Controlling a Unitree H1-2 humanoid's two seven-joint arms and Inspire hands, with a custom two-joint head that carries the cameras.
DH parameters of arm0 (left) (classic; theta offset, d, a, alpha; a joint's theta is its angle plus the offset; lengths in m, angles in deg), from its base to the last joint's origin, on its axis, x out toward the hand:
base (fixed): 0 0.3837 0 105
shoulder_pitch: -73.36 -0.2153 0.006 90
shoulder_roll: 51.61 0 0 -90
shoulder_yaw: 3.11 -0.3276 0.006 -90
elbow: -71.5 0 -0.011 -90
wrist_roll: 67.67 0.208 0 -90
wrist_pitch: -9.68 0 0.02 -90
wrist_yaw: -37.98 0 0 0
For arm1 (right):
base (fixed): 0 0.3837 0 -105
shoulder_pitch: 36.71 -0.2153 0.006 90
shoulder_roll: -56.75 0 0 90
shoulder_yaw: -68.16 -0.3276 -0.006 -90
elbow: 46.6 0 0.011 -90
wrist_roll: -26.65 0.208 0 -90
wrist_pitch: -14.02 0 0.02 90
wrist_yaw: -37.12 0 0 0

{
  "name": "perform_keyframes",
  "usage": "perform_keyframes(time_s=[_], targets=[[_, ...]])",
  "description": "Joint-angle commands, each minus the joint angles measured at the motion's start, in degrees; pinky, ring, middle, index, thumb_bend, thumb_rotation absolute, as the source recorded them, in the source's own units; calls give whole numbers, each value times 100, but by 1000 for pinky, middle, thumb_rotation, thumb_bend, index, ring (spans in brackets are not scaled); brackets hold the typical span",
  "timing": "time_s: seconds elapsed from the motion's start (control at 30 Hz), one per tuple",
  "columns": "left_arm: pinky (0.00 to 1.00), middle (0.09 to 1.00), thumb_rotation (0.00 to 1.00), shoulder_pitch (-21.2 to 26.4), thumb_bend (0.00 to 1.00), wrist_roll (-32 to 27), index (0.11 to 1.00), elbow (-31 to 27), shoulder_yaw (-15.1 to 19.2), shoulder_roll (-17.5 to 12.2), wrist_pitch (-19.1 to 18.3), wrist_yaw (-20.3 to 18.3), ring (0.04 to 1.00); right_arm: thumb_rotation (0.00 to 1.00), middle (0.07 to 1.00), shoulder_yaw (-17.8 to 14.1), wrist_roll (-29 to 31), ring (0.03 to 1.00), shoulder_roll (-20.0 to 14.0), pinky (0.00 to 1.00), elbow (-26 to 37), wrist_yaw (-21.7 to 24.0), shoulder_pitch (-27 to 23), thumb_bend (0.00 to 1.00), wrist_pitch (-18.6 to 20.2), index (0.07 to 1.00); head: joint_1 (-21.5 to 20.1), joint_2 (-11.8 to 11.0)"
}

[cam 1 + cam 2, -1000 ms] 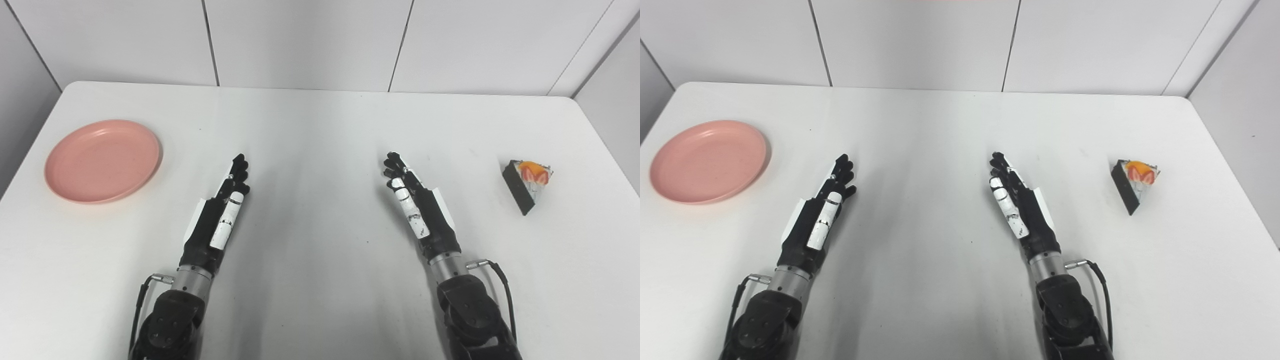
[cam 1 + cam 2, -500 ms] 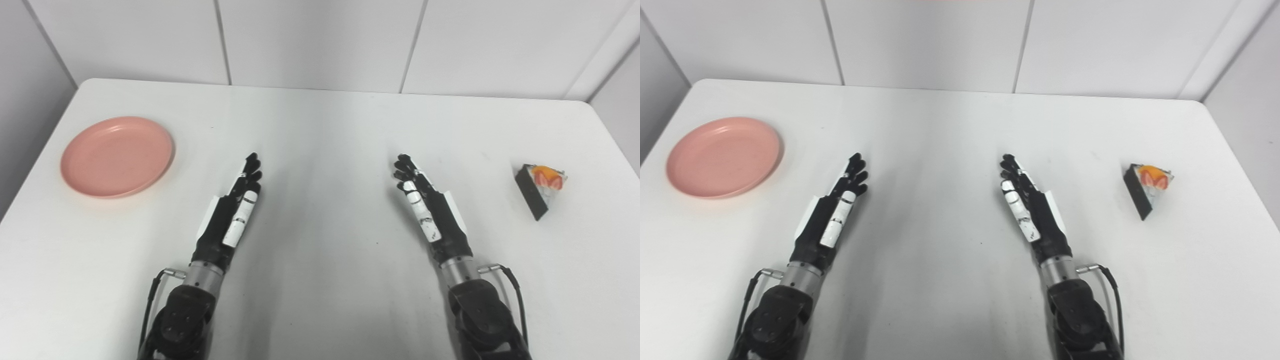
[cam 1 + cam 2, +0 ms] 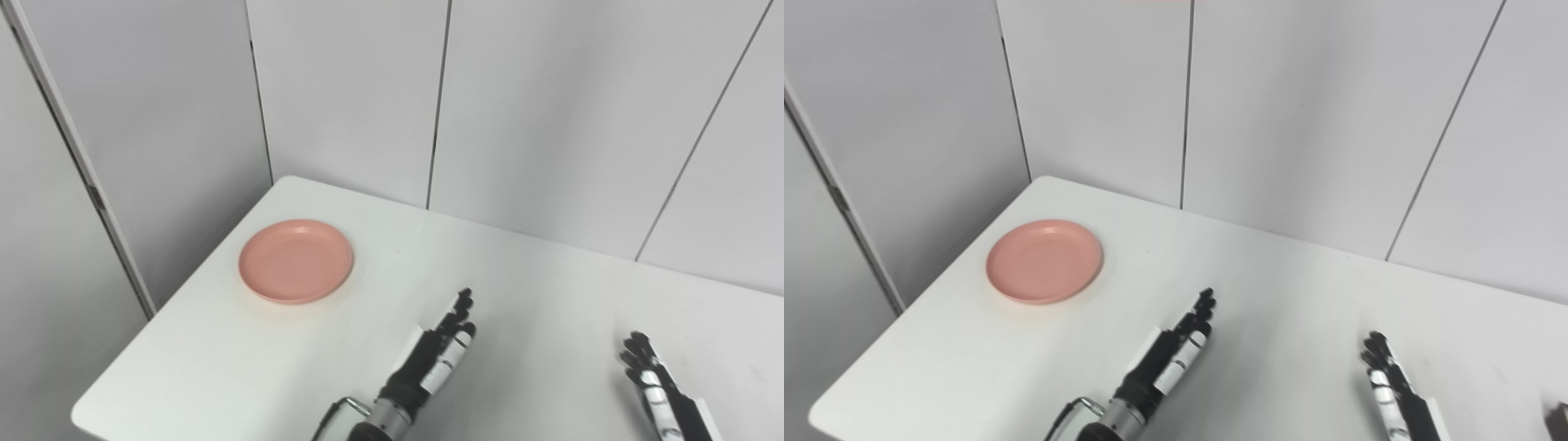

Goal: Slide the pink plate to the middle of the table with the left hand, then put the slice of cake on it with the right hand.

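Note:
The pink plate [image 3: 296, 261] lies empty near the table's far left corner, also in the right eye view [image 3: 1044, 261]. My left hand [image 3: 435, 355] is open with fingers straight, resting right of and nearer than the plate, well apart from it. My right hand [image 3: 658, 392] is open and empty at the bottom right, partly cut off by the frame. Only a dark sliver of the cake slice [image 3: 1557, 416] shows at the right edge of the right eye view; it is out of the left eye view.
The white table [image 3: 551, 294] ends at its left edge and far corner close to the plate. Grey wall panels [image 3: 343, 92] stand right behind the table's far edge. A gap to the floor runs along the left.
The whole picture has shifted: the camera turned left and up, so the plate sits nearer the centre and the cake is almost out of view. Neither hand has visibly moved on the table.

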Motion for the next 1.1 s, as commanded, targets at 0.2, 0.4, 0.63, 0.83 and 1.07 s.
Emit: perform_keyframes(time_s=[0.2,0.4,0.63,0.83,1.07], targets=[[970,989,1000,-236,480,109,999,470,-133,101,55,38,984,1000,978,-55,119,967,-26,1000,-269,100,147,196,-27,983,-14,30],[972,991,1000,-229,472,125,1000,448,-154,86,45,26,983,1000,983,-71,174,975,-13,1000,-174,109,163,184,114,980,-15,120],[980,996,1000,-225,435,-260,985,79,-3,101,-243,-151,997,1000,970,-39,83,964,6,1000,-76,70,173,219,171,973,-216,344],[950,986,1000,-58,404,-618,967,-641,107,-23,-558,-359,978,1000,952,-27,-57,942,22,973,61,11,215,205,113,959,-206,447],[927,975,1000,468,363,-990,955,-1305,225,-252,-1033,-663,959,1000,956,-36,-33,946,-10,989,159,58,243,205,127,962,-113,566]])
